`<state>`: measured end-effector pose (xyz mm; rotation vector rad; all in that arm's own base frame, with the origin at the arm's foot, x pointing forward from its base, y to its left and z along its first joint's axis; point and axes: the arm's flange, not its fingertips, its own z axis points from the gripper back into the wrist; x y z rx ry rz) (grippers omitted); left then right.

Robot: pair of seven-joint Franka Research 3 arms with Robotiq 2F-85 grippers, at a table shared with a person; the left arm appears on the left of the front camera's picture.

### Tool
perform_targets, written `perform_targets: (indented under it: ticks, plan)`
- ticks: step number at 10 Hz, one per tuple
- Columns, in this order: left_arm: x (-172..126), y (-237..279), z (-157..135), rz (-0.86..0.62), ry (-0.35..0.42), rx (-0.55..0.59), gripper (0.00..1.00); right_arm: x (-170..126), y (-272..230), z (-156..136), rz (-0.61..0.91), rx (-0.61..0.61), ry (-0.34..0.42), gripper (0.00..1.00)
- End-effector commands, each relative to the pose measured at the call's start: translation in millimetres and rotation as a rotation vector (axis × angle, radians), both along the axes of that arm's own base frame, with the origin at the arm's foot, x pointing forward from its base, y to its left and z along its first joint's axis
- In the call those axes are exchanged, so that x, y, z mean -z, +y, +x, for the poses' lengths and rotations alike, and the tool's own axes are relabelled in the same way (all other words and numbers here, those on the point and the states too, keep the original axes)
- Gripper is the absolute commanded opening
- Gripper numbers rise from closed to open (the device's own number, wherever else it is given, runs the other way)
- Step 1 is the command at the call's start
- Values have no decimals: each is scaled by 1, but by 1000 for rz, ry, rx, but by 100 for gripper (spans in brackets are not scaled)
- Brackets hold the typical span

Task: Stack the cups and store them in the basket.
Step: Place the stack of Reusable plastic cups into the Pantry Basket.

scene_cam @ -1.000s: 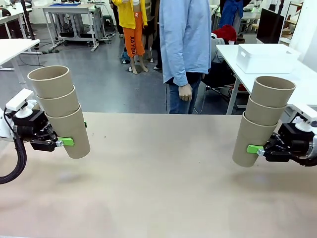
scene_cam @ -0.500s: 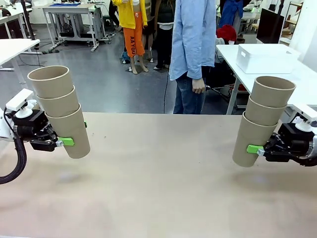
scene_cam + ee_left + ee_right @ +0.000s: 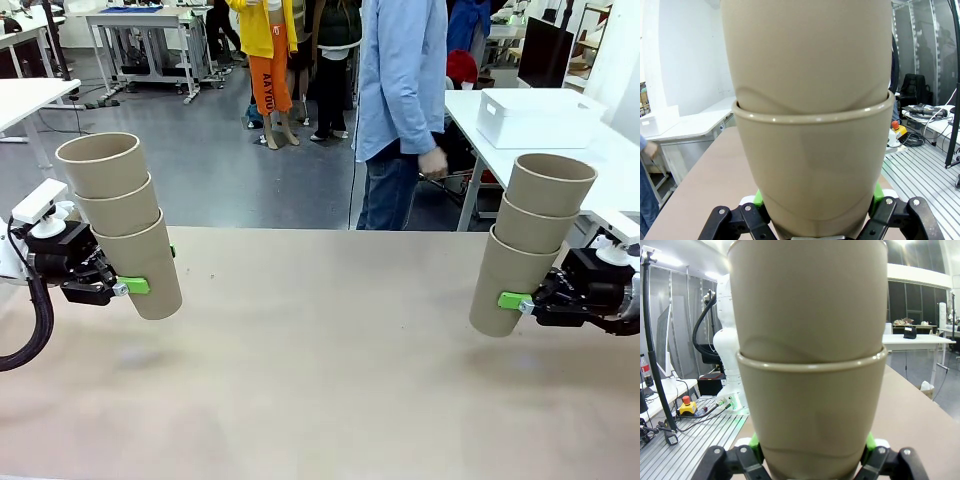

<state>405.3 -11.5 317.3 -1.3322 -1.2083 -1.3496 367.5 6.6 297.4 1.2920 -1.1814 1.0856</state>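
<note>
We lose the top of the left stack of cups [image 3: 812, 150] and of the right stack of cups [image 3: 810, 390] past each wrist view's upper edge, and the person's hand [image 3: 433, 163] is blurred.

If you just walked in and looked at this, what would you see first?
Two leaning stacks of tan cups grab your eye. The left gripper holds three cups up at the table's left side, and the right gripper holds three more at its right side. Past the table a person in a blue shirt stands, and the white basket sits on another table, far right.
</note>
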Motion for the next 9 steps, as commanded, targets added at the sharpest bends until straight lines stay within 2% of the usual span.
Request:
perform_targets:
  ticks: [1,9]
  plan:
    - [-3,1,1,-8,-9,6,84,-4,0,0,2,-1,-5,84]
    - [-3,1,1,-8,-9,6,84,-4,0,0,2,-1,-5,84]
